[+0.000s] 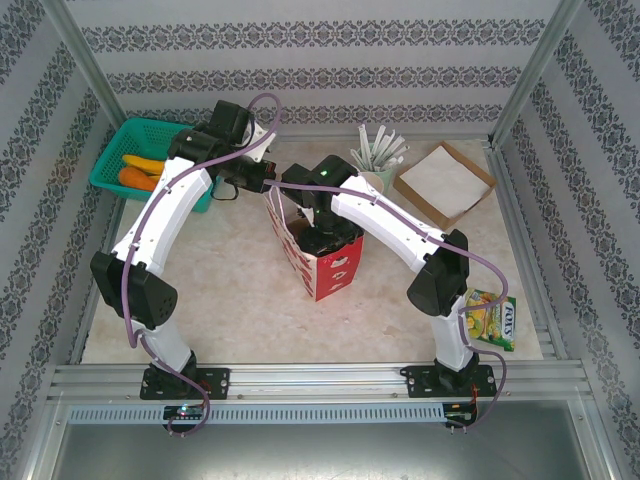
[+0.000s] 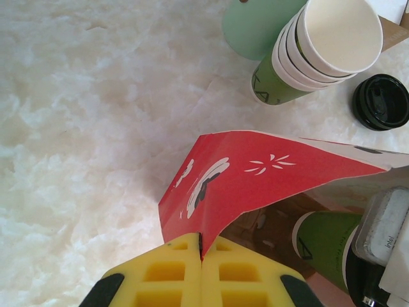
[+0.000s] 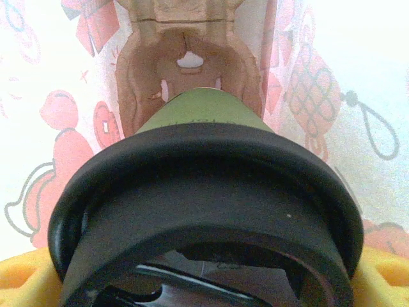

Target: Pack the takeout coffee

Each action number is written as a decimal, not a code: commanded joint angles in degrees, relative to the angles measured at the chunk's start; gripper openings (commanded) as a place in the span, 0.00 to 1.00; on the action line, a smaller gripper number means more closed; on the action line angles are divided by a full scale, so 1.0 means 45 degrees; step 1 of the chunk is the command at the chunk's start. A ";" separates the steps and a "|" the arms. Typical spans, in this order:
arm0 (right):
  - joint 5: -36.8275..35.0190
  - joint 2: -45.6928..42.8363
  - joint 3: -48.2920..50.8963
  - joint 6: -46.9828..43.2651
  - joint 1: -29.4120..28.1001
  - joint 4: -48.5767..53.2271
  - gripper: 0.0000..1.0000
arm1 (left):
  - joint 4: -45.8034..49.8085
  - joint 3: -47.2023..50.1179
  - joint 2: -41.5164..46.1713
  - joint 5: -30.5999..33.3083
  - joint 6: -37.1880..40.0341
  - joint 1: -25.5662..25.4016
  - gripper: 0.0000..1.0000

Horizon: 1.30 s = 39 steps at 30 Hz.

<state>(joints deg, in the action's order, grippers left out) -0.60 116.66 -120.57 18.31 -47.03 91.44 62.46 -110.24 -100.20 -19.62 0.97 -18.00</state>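
The takeout coffee (image 3: 198, 115) is a dark-green paper cup with a black lid (image 3: 204, 185). My right gripper (image 3: 204, 284) is shut on it just below the lid, with yellow fingers (image 3: 19, 281) on either side. The cup hangs upright inside the red paper bag (image 1: 328, 268), above a brown cardboard carrier (image 3: 188, 38) at the bag's bottom. From the left wrist view the cup (image 2: 326, 242) shows through the bag's mouth. My left gripper (image 2: 202, 246) is shut on the bag's red top edge (image 2: 255, 169), holding the mouth open.
A nested stack of green cups (image 2: 319, 48) and a loose black lid (image 2: 382, 101) stand just behind the bag. A green basket (image 1: 128, 140) sits back left. At back right are a cup of stirrers (image 1: 378, 152) and a brown napkin box (image 1: 445, 182). A sweets packet (image 1: 492, 318) lies front right.
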 commanded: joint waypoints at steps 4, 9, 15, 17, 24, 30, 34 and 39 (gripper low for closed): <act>0.0118 -0.0066 0.0177 0.0227 -0.0116 0.0033 0.36 | -0.0538 -0.0081 0.0178 0.0284 -0.0197 -0.0007 0.00; 0.0104 -0.0067 0.0173 0.0217 -0.0097 -0.0029 0.36 | -0.0455 -0.0183 0.0080 0.0277 -0.0206 -0.0020 0.00; 0.0037 -0.0089 0.0135 0.0207 -0.0097 -0.0066 0.35 | -0.0449 -0.0210 0.0060 0.0238 -0.0192 -0.0020 0.00; 0.0006 -0.0123 0.0163 0.0219 -0.0097 -0.0087 0.35 | -0.0452 -0.0174 0.0051 0.0227 -0.0197 -0.0007 0.00; 0.0012 -0.0114 0.0104 0.0217 -0.0077 -0.0263 0.35 | -0.0441 -0.0186 0.0038 0.0192 -0.0216 -0.0014 0.00; 0.0014 -0.0090 0.0072 0.0186 -0.0058 -0.0359 0.35 | -0.0418 -0.0187 0.0022 0.0183 -0.0195 -0.0007 0.00; 0.0055 -0.0123 0.0210 0.0130 -0.0058 -0.0320 0.35 | -0.0420 -0.0198 -0.0018 0.0143 -0.0197 -0.0020 0.00; -0.0023 -0.0146 0.0131 0.0117 -0.0039 -0.0339 0.35 | -0.0432 -0.0257 -0.0106 0.0048 -0.0197 -0.0006 0.00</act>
<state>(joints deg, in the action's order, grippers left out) -0.60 116.66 -120.55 18.28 -47.03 89.71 62.46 -110.26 -100.27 -19.40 0.97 -18.00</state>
